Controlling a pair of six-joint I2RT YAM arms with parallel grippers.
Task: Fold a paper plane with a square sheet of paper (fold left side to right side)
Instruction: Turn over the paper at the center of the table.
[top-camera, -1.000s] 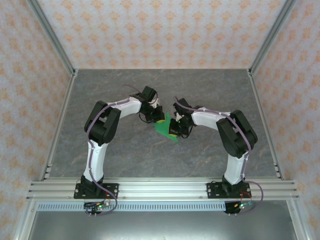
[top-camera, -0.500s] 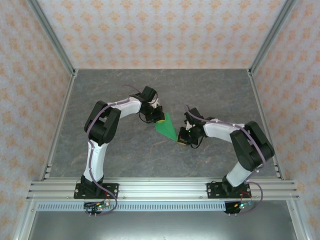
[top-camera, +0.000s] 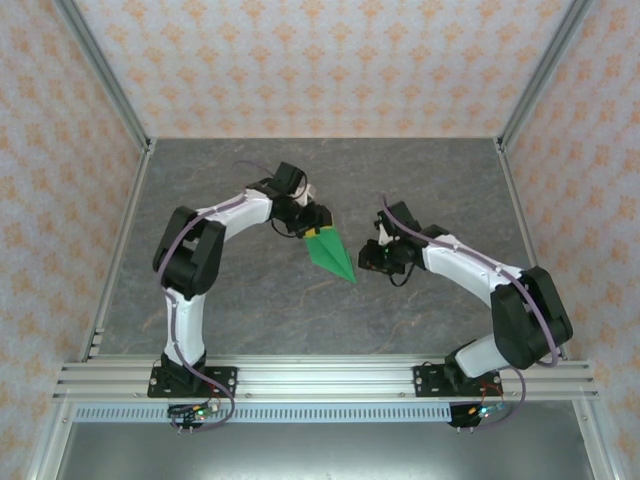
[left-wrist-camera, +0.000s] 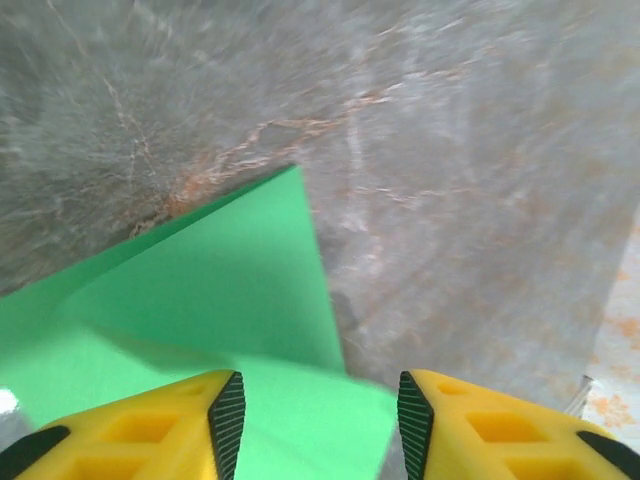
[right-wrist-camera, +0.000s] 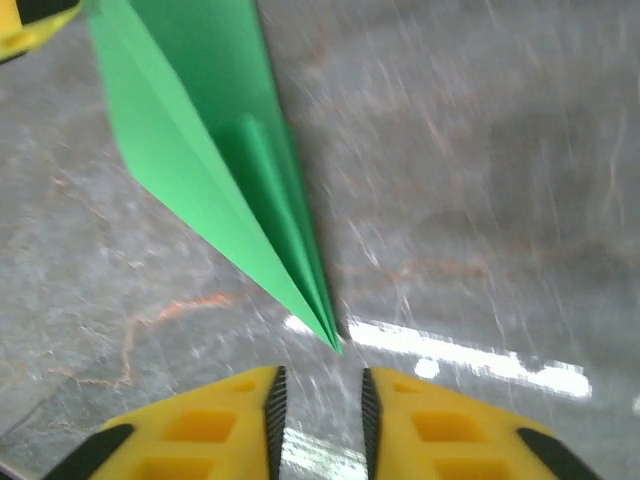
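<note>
The grey marbled table (top-camera: 230, 310) takes most of the view from above, with patterned walls (top-camera: 320, 60) around it and a metal frame (top-camera: 320, 378) along the near edge. The left arm (top-camera: 215, 215) and the right arm (top-camera: 470, 265) both bend in toward the middle.

Between them lies the paper plane (top-camera: 332, 255), a narrow green dart. Its wide end is at the far left and its point is toward the near right.

Your left gripper (top-camera: 312, 224) stands over the wide end and covers that edge from above. In its wrist view the jaws of this gripper (left-wrist-camera: 320, 400) are spread wide. The green paper (left-wrist-camera: 230, 300) shows flat in the gap, and the yellow fingers (left-wrist-camera: 150, 425) hide its near edge. Whether they touch the sheet, you cannot tell.

Your right gripper (top-camera: 372, 258) is just beside the point. In its own view the jaws (right-wrist-camera: 318, 390) are parted only a little (bare table shows in the slit) and hold nothing. The tip of the plane (right-wrist-camera: 200, 150) ends just ahead of them.
</note>
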